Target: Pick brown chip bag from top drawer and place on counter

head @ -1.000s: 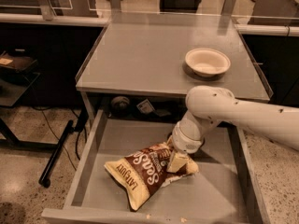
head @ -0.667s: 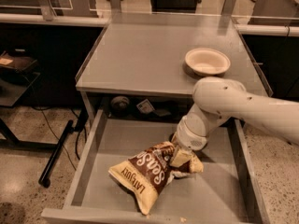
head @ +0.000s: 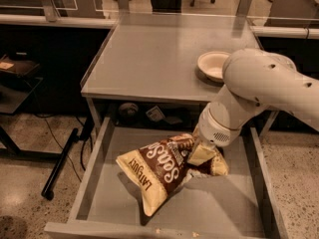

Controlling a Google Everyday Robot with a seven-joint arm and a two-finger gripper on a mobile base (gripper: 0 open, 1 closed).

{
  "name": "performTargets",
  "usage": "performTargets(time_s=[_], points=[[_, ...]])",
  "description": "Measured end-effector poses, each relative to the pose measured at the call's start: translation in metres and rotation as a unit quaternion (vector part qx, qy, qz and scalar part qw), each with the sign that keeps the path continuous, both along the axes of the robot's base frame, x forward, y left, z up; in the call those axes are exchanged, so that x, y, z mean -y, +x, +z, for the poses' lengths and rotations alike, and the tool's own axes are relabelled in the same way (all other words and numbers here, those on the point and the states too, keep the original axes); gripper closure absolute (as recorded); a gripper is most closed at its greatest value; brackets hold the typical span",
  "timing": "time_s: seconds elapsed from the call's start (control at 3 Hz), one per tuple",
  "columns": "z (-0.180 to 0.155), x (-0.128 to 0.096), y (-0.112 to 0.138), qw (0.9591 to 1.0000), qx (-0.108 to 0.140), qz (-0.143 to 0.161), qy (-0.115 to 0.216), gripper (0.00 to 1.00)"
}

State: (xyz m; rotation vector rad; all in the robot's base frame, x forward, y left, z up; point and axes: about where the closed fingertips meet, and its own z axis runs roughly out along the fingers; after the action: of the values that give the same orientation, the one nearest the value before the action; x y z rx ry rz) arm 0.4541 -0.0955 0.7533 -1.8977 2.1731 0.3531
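One brown chip bag (head: 159, 171) hangs above the floor of the one open drawer (head: 99, 156), roughly in the middle of it and nearer the back than the front. The bag is tilted: its cream lower-left corner points towards the drawer's front, and its right end is raised. One claw (head: 200, 154) is down inside the drawer at that raised right end, closed on the bag's crinkled edge. The white arm (head: 259, 81) reaches in from the right, crossing over the front right corner of the bench (head: 149, 54).

On the bench stands one white bowl (head: 212, 66), near the right edge and partly hidden behind the arm. The bowl and the bag are well apart, one on top and one below.

Under the bench top, behind the drawer, lie two small objects (head: 128, 109), too dim to name.
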Motion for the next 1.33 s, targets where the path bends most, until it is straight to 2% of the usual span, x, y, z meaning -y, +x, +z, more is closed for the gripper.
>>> performTargets(time_s=[0.33, 0.67, 1.33], points=[[0.0, 0.0, 0.0, 1.0, 0.0, 0.0, 0.0, 1.0], [0.018, -0.017, 0.011, 0.9998, 0.007, 0.016, 0.003, 1.0], [0.08, -0.057, 0.051, 0.9977, 0.044, 0.051, 0.001, 1.0]])
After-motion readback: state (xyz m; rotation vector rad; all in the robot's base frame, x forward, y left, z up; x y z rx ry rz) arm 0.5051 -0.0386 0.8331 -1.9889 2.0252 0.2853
